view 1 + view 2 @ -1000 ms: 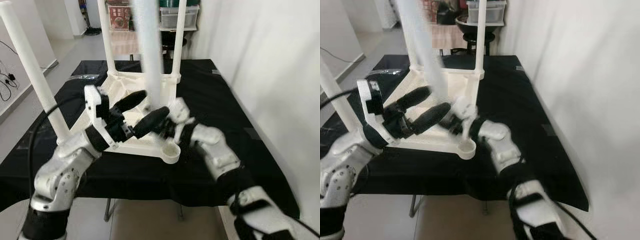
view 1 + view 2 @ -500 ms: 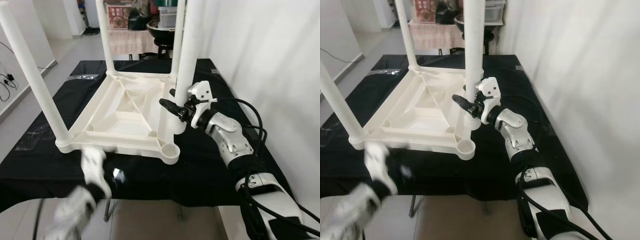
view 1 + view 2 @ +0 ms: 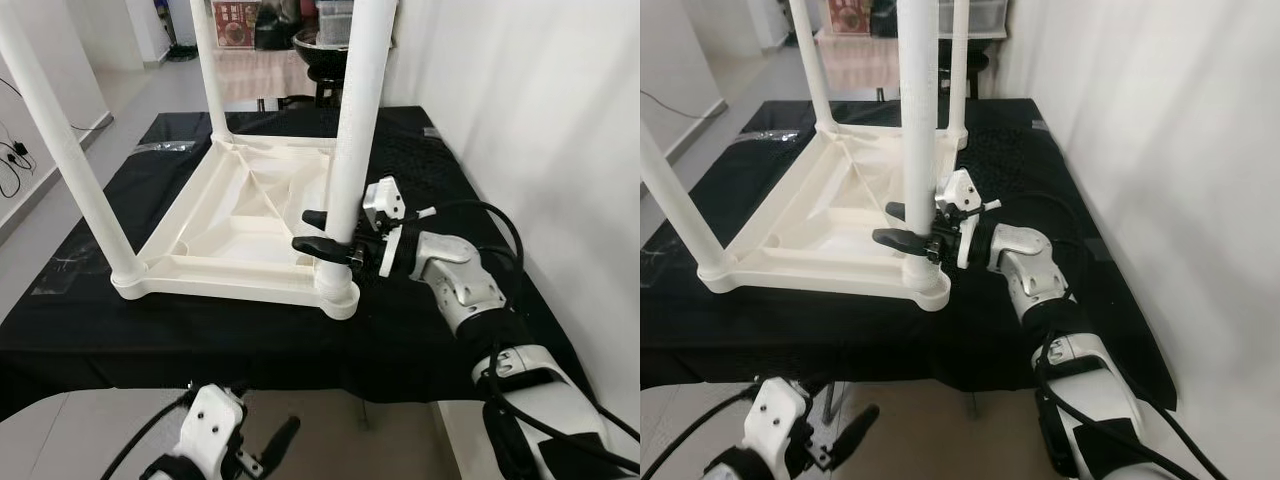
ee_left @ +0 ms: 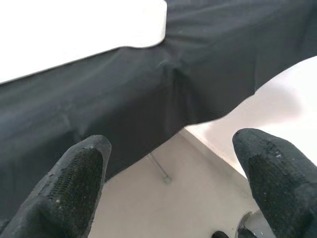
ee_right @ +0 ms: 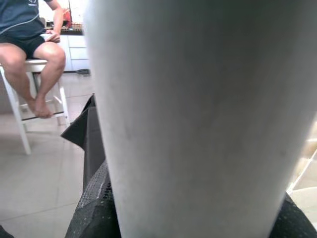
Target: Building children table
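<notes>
- Upside-down white plastic children's table (image 3: pixel 240 215) lies with its square top flat on a black cloth (image 3: pixel 420 330) that covers a work surface, its underside ribs facing up.
- Four round white plastic legs rise from its corners: the near-right leg (image 3: pixel 352 120), the near-left leg (image 3: pixel 70 160), the far-left leg (image 3: pixel 205 65) and the far-right leg (image 3: pixel 958 65).
- Right gripper (image 3: pixel 325 232) reaches in from the right, low on the near-right leg and just above the corner socket (image 3: pixel 338 290); one black finger passes in front of the leg and one behind, closed against it.
- From the right wrist camera the white leg (image 5: pixel 198 119) stands very close, with black finger pads (image 5: pixel 96 208) pressed to either side.
- Behind it, a person's bare legs (image 5: pixel 34 64) show, seated on a white stool (image 5: pixel 20 109) on a tiled floor.
- Left gripper (image 3: pixel 262 450) hangs low at the robot's left side, below the near edge of the cloth and away from the table.
- Its two black fingers (image 4: pixel 74 183) are spread wide apart with nothing between them; past them, the hanging black cloth (image 4: pixel 148 99) and pale floor.
- White wall (image 3: pixel 530 120) stands to the right of the work surface.
</notes>
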You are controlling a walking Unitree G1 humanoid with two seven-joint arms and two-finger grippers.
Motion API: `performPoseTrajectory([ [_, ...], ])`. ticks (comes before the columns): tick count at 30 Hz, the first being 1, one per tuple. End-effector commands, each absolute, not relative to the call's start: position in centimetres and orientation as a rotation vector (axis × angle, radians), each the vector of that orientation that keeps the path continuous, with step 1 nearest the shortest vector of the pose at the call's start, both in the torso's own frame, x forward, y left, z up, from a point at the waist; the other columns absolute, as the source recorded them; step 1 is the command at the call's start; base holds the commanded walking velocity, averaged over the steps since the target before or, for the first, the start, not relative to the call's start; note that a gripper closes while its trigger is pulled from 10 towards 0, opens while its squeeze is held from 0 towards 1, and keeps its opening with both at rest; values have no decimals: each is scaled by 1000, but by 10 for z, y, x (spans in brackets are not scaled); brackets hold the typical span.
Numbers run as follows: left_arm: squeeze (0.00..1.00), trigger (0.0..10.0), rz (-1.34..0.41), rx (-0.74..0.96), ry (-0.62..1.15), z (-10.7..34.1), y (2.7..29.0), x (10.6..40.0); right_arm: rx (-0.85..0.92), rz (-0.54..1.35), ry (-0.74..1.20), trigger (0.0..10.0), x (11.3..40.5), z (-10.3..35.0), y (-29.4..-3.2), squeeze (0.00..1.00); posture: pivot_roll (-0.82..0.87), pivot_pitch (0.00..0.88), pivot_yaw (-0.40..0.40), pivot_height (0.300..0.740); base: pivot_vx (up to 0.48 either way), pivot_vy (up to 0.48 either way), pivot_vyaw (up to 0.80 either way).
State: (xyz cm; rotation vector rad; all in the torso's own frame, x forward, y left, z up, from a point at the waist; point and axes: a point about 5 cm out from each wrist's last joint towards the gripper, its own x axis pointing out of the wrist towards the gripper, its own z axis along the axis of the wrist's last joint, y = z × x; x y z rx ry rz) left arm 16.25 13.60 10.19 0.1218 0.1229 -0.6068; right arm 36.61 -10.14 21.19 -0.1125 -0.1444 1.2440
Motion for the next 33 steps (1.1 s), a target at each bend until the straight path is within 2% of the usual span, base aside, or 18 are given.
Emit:
performPoseTrajectory([
  [1,0,10000,-620,169,100,106,134,156,-118,1275,-127,10000,367,215,-99,0,21,186,-7,740,0,0,0],
  [19,0,10000,-606,177,42,121,129,140,-98,1265,-79,10000,375,218,-103,0,43,237,-33,740,0,0,0],
  [28,0,10000,-602,177,40,121,127,140,-53,1483,-72,10000,364,221,-107,0,51,241,-36,740,0,0,0],
  [33,0,10000,-600,180,38,122,127,140,-67,1507,-74,10000,362,220,-106,0,55,240,-37,740,0,0,0],
])
